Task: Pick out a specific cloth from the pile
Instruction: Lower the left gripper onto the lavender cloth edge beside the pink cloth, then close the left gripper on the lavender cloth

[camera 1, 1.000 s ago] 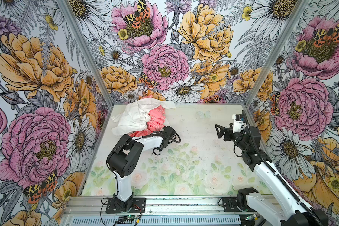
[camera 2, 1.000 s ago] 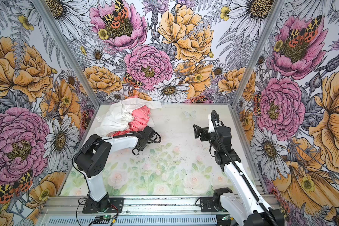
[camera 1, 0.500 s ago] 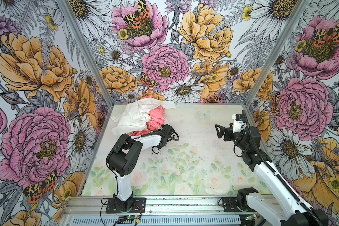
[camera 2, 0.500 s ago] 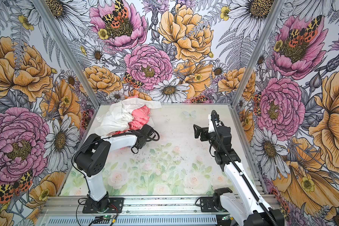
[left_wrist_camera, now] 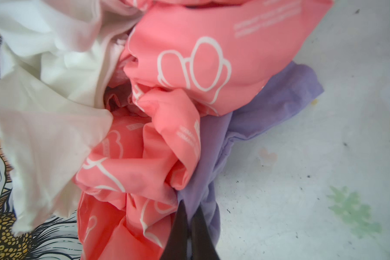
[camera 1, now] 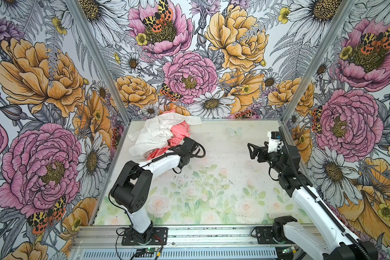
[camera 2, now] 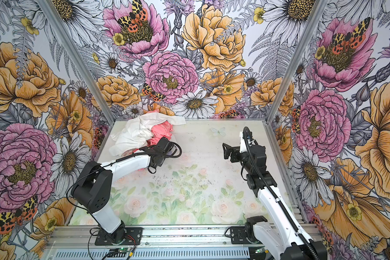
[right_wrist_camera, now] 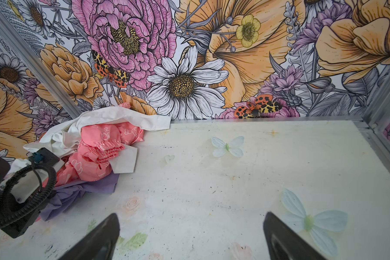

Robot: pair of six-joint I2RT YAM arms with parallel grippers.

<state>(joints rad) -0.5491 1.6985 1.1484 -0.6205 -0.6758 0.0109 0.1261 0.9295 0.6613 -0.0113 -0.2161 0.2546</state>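
1. Lifting is the step in hand: the left gripper (left_wrist_camera: 190,208) is rising at the edge of the pile (camera 1: 158,135), jaws pinched almost together on 1 fold of the lavender cloth (left_wrist_camera: 268,108) (a thin purple strip shows between the fingers in the left wrist view).
2. Cloth location: bottom layer of the pile, in the far left corner of the table (camera 1: 223,180). It is bunched and creased, mostly under the coral-pink cloth (left_wrist_camera: 189,45), with only its table-centre edge exposed. The white cloth (left_wrist_camera: 43,90) drapes over the far side and does not touch the grasp point.
3. The right gripper (right_wrist_camera: 190,217) hangs over bare table, well apart from the pile, jaws spread wide and empty.
4. Judgement: grasp made, extraction not yet done; the other 2 cloths weigh on the lavender one.
5. Next move calls for a low, slow pull toward the open table centre, so the coral-pink layer slides off instead of riding along. The pinch looks small, so slip is a risk.
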